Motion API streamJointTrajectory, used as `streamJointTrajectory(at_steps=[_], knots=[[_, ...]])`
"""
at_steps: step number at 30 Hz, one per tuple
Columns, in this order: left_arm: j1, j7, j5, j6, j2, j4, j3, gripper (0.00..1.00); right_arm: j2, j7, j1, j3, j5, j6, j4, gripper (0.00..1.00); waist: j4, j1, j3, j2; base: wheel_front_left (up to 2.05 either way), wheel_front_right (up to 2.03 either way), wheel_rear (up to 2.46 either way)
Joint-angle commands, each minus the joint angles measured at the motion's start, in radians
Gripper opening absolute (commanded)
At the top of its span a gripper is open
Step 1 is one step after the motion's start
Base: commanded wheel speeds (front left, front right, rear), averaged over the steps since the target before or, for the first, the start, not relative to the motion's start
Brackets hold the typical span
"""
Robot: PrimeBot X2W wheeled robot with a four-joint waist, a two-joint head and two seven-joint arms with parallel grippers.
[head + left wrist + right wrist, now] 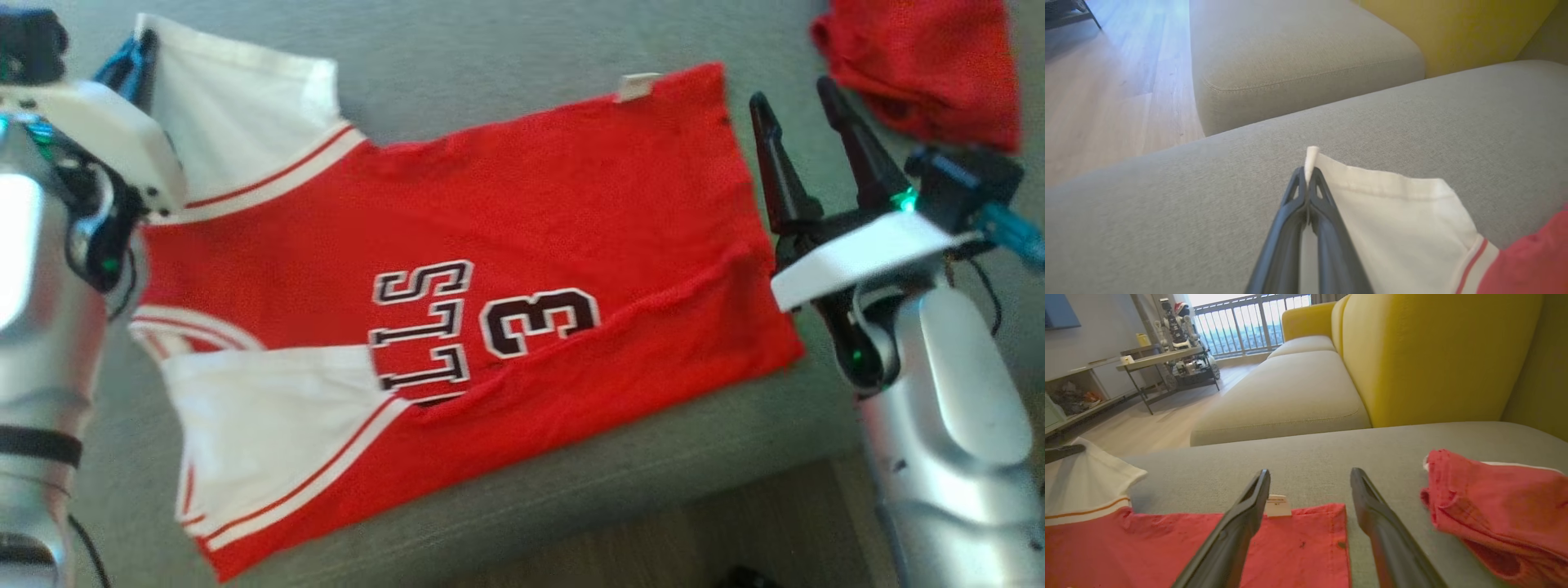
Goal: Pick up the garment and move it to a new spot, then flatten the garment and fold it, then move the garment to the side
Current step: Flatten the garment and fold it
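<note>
Red jersey lying spread on sofa seat; left tool pinching its white sleeve corner; right tool hovering released beside hem.

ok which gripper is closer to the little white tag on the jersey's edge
Right. The right gripper hangs open just beside the tag, at that end of the jersey; the left gripper is at the far end, shut on the white sleeve corner.

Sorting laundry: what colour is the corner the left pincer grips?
White; corner shows best in left wrist view.
</note>
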Motion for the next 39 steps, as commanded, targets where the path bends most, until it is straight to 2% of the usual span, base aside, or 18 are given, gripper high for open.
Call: streamJointTrajectory(at_steps=[1, 6, 10, 15, 25, 39], knots=[[0.013, -0.036, -0.005, -0.002, 0.039, -0.064, 0.03, 0.0, -0.009, 0.025, -0.048, 0.007, -0.007, 0.0, 0.001, 1.0, 0.082, 0.0, -0.039, 0.0, 0.0, 0.0, 0.0], [0.106, -0.058, -0.011, -0.001, 0.012, -0.187, -0.003, 0.0, -0.038, 0.136, -0.113, -0.046, 0.073, 0.0, 0.151, 1.0, 0.179, 0.0, -0.071, 0.0, 0.0, 0.0, 0.0], [0.166, -0.071, -0.012, 0.02, -0.012, -0.286, -0.019, 0.0, -0.12, 0.166, -0.171, -0.048, 0.044, 0.0, 0.274, 1.0, 0.241, 0.0, -0.082, 0.0, 0.0, 0.0, 0.0], [0.243, -0.085, -0.001, 0.044, -0.033, -0.396, -0.049, 0.0, -0.19, 0.169, -0.23, -0.049, 0.015, 0.0, 0.42, 1.0, 0.291, 0.0, -0.089, 0.0, 0.0, 0.0, 0.0], [0.31, -0.067, 0.016, 0.068, -0.04, -0.5, -0.093, 0.0, -0.235, 0.147, -0.323, -0.008, -0.018, 0.0, 0.63, 1.0, 0.311, 0.0, -0.08, 0.0, 0.0, 0.0, 0.0], [0.302, -0.047, 0.011, 0.08, -0.041, -0.535, -0.109, 0.0, -0.251, 0.098, -0.44, 0.054, 0.021, 0.0, 0.825, 1.0, 0.319, 0.0, -0.045, 0.0, 0.0, 0.0, 0.0]])
